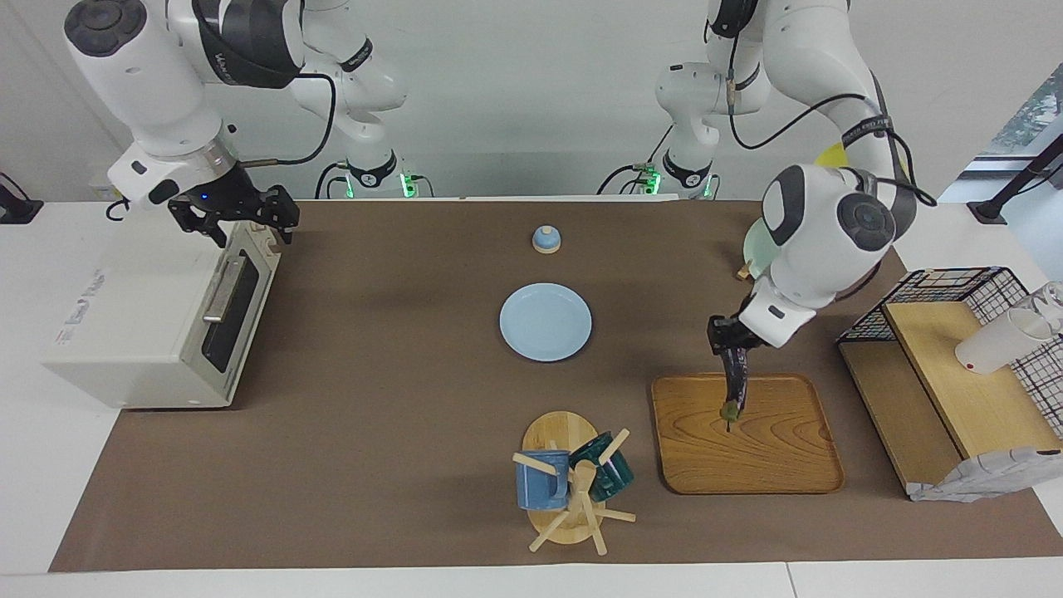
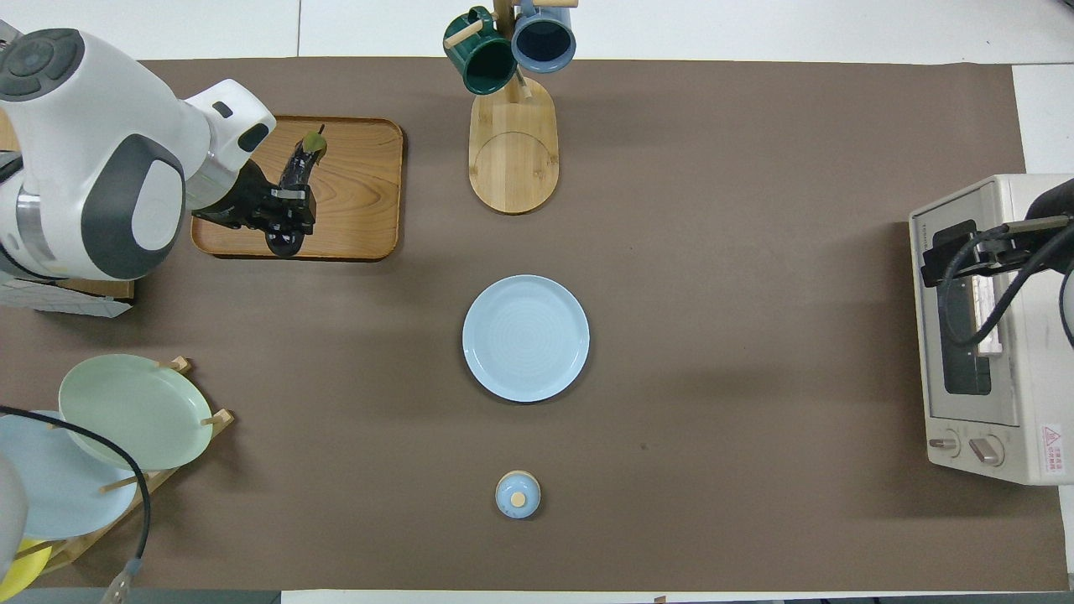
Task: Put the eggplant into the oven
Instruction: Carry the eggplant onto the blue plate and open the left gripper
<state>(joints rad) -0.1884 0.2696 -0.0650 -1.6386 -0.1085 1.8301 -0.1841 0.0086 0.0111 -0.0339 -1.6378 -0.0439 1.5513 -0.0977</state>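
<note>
The dark purple eggplant (image 1: 736,384) is held about level by my left gripper (image 1: 731,353), which is shut near its round end just above the wooden tray (image 1: 772,465). In the overhead view the eggplant (image 2: 299,168) and the left gripper (image 2: 285,210) are over the tray (image 2: 361,218). The cream-white oven (image 1: 124,332) stands at the right arm's end of the table with its dark glass door shut. My right gripper (image 1: 252,226) is open over the top front edge of the oven (image 2: 1024,453), above the door's bar handle (image 1: 221,291).
A light blue plate (image 1: 545,321) lies mid-table, with a small blue lid (image 1: 546,239) nearer to the robots. A wooden mug tree with two mugs (image 1: 573,477) stands beside the tray. A wire-mesh and wood shelf (image 1: 947,374) and a plate rack (image 2: 126,419) are at the left arm's end.
</note>
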